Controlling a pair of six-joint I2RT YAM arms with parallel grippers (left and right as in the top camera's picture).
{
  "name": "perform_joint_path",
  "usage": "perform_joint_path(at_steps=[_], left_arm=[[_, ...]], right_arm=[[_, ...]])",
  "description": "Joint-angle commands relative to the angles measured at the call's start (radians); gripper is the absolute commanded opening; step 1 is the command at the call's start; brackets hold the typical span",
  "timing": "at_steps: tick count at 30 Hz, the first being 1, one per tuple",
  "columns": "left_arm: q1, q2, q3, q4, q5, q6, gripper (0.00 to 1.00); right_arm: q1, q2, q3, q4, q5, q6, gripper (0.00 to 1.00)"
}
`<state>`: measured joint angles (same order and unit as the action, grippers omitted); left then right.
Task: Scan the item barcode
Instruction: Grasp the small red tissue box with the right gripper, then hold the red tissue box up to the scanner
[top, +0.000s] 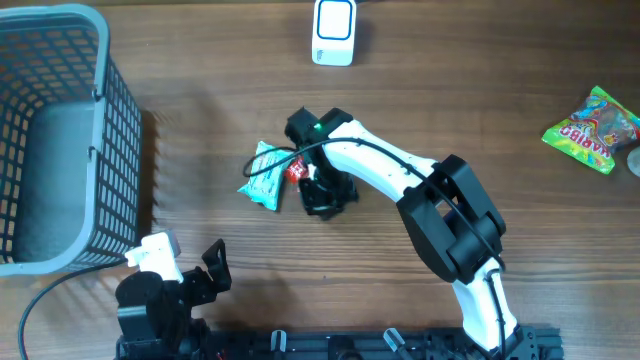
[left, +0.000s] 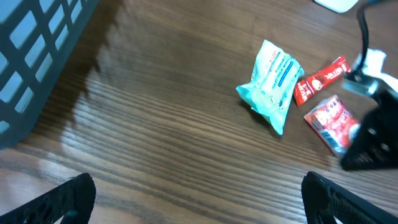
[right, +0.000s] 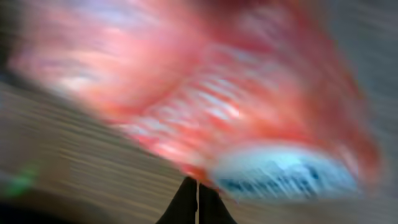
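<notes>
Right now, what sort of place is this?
Probably a mock shop checkout on a wooden table: a grey shopping basket, what looks like a white barcode scanner, and packaged snacks such as the candy bag.

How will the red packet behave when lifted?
Probably floppy: the red packet looks like thin film, lying on the table by the right gripper, so it may droop. Glossy wrap might slip. Small and flat, likely light.

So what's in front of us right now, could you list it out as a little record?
left fingers: wide open, empty, near the basket
right fingers: shut at the red packet's edge; hold unclear
red packet: beside the teal packet
scanner: white, at the far edge, away from both packets
candy bag: far right, untouched
</notes>
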<state>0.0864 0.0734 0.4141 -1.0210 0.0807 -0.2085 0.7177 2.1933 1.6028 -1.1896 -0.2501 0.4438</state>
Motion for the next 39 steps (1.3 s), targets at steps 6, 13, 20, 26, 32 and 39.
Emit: perform_joint_path(at_steps=[6, 13, 20, 26, 32, 39], left_arm=[[0.005, -0.007, -0.004, 0.003, 0.015, -0.009, 1.0], [0.005, -0.007, -0.004, 0.003, 0.015, -0.009, 1.0], [0.005, -0.007, -0.004, 0.003, 0.015, -0.009, 1.0], [0.005, -0.007, -0.004, 0.003, 0.015, -0.009, 1.0], [0.005, -0.007, -0.004, 0.003, 0.016, -0.009, 1.0], [0.005, -0.007, -0.004, 0.003, 0.015, -0.009, 1.0]], right_arm=[[-0.025, -0.026, 0.06, -0.076, 0.025, -0.047, 0.22], [-0.025, -0.106, 0.093, -0.077, 0.004, 0.237, 1.0], [-0.025, -0.038, -0.002, 0.148, 0.036, 0.45, 1.0], [-0.026, -0.018, -0.002, 0.214, 0.15, 0.509, 1.0], [-0.042, 0.004, -0.002, 0.217, 0.19, 0.536, 0.97], [-0.044, 0.023, -0.002, 0.264, 0.225, 0.504, 0.62]])
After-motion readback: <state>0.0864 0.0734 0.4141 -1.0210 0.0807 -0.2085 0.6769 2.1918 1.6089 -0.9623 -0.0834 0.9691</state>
